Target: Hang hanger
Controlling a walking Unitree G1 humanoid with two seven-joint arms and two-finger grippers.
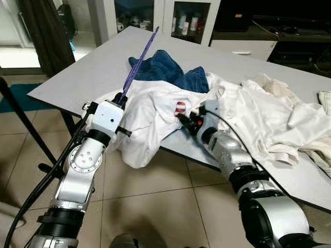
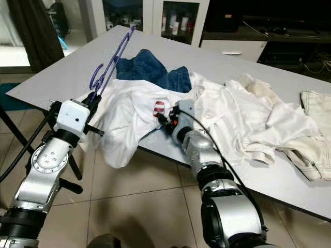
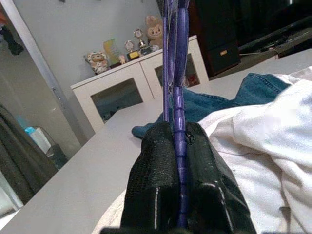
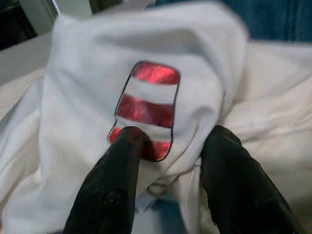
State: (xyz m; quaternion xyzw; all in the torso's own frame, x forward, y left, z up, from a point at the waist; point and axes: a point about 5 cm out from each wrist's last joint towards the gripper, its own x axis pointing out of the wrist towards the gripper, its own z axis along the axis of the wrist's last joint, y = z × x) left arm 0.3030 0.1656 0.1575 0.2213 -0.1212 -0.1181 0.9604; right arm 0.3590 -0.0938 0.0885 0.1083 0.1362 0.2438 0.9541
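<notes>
2 grippers engaged: my left gripper (image 3: 178, 204) clamps the purple hanger (image 1: 138, 61) upright, my right gripper (image 4: 170, 161), jaws parted, straddles the white shirt (image 1: 150, 111) at its red-striped print (image 4: 146, 109); next, I judge, pinch the fabric.

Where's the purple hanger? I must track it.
The purple hanger is clamped in the left pincer, rising over the white shirt toward the jeans.

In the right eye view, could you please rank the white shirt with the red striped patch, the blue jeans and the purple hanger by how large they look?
1. White shirt, largest.
2. Blue jeans.
3. Purple hanger, a thin outline, held in the left hand.
</notes>
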